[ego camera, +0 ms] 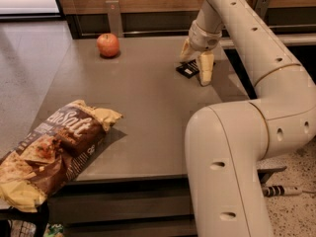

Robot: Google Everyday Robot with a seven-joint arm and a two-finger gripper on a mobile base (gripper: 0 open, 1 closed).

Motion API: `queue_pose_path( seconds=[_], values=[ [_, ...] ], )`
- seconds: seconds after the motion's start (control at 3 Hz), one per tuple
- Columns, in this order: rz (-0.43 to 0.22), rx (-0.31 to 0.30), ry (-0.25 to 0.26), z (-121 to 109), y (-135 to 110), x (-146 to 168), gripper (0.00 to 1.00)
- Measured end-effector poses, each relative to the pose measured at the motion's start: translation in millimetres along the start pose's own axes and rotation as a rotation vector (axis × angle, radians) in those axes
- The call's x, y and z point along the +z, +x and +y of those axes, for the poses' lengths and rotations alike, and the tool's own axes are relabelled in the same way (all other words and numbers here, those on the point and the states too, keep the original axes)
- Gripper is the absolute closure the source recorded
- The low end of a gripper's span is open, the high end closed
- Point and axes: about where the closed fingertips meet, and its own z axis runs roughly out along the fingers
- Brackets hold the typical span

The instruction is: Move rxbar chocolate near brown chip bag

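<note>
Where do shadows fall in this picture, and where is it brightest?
Camera view: the brown chip bag throws a shadow rightward on the table; the apple has one beneath; the pincer, open, is at the rxbar chocolate; brightest top left.

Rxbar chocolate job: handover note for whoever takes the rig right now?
Gripper: open, low over the far right of the table, straddling the rxbar chocolate; no grasp yet.
Rxbar chocolate: lying flat on the table.
Brown chip bag: front left corner, overhanging the edge, well apart from the bar.
Red apple: far left, not part of the job.
Done: approach only.
Left: close on the bar, lift, carry to the front left, set it down beside the bag.
</note>
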Motion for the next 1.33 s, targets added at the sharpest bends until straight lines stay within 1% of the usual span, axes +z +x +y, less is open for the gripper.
queue_pose_path(
  seconds=[0.33,0.67,1.0,1.33],
  values=[
    [0.000,0.000,0.000,-1.0,-1.5,-6.5,0.77],
    [0.001,-0.001,0.005,-2.0,-3.0,-13.5,0.97],
    [0.002,0.000,0.012,-3.8,-2.6,-13.3,1.00],
    [0.003,0.000,0.023,-7.3,-2.7,-14.7,1.00]
  ],
)
